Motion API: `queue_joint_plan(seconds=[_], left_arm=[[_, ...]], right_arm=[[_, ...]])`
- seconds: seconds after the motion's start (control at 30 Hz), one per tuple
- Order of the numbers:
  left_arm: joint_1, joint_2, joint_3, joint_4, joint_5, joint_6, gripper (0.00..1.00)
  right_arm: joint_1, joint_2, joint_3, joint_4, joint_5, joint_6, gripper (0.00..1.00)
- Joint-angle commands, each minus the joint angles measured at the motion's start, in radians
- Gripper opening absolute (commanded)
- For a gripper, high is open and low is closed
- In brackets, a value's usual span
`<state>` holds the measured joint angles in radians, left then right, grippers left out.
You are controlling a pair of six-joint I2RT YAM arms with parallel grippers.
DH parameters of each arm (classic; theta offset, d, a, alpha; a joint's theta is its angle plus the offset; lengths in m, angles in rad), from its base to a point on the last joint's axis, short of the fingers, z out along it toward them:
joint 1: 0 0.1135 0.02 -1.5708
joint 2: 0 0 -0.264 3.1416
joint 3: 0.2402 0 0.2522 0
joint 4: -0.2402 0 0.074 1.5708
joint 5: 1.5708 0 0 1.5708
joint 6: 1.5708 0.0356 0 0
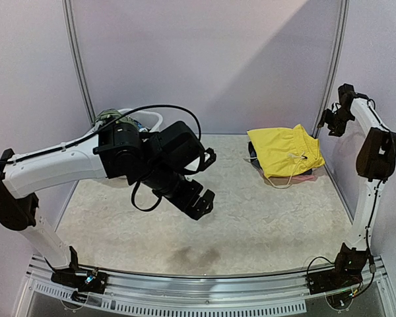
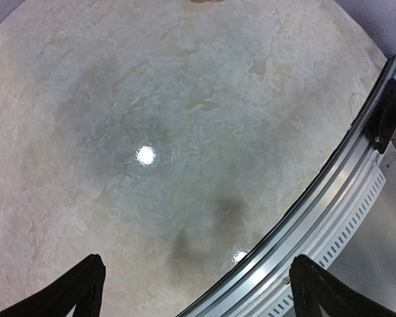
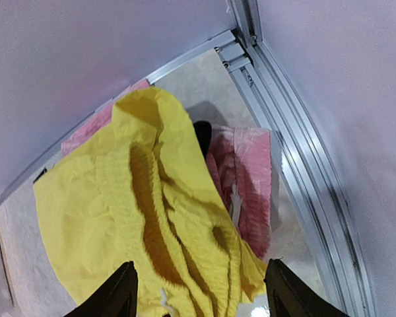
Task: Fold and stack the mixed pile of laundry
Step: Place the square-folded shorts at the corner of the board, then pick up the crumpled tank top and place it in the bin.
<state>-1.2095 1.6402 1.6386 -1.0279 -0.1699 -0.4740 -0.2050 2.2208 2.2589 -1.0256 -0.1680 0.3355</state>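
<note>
A bright yellow garment (image 1: 284,150) with a white drawstring (image 1: 292,173) lies on top of a small stack at the back right of the table, with dark pieces (image 1: 253,161) peeking out beneath it. In the right wrist view the yellow garment (image 3: 119,211) covers a pink piece (image 3: 251,191) and a black piece (image 3: 201,132). My right gripper (image 1: 332,120) (image 3: 201,294) hovers above the stack, open and holding nothing. Over the table's middle left, my left gripper (image 1: 208,179) (image 2: 195,290) hangs wide open and empty above bare table.
A white tub (image 1: 152,120) stands at the back left behind the left arm, and a green cloth (image 1: 108,117) shows in it. The metal front rail (image 2: 317,218) runs along the table's near edge. Frame posts and walls close in the back and right sides.
</note>
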Motion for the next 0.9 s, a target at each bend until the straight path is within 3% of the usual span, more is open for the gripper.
queue_joint_plan(seconds=[0.0, 0.3, 0.6, 0.87], left_arm=[[0.043, -0.033, 0.046, -0.059, -0.068, 0.044, 1.0], [0.157, -0.092, 0.148, -0.159, -0.095, 0.124, 1.0], [0.291, -0.134, 0.24, -0.227, -0.118, 0.156, 1.0], [0.523, -0.102, 0.341, -0.245, -0.087, 0.15, 1.0]], right_arm=[[0.024, -0.178, -0.119, 0.022, -0.021, 0.032, 0.72], [0.127, -0.388, -0.219, -0.02, 0.014, 0.046, 0.98], [0.198, -0.572, -0.314, -0.056, 0.053, 0.074, 0.99], [0.311, -0.693, -0.429, -0.091, 0.128, 0.118, 0.99]])
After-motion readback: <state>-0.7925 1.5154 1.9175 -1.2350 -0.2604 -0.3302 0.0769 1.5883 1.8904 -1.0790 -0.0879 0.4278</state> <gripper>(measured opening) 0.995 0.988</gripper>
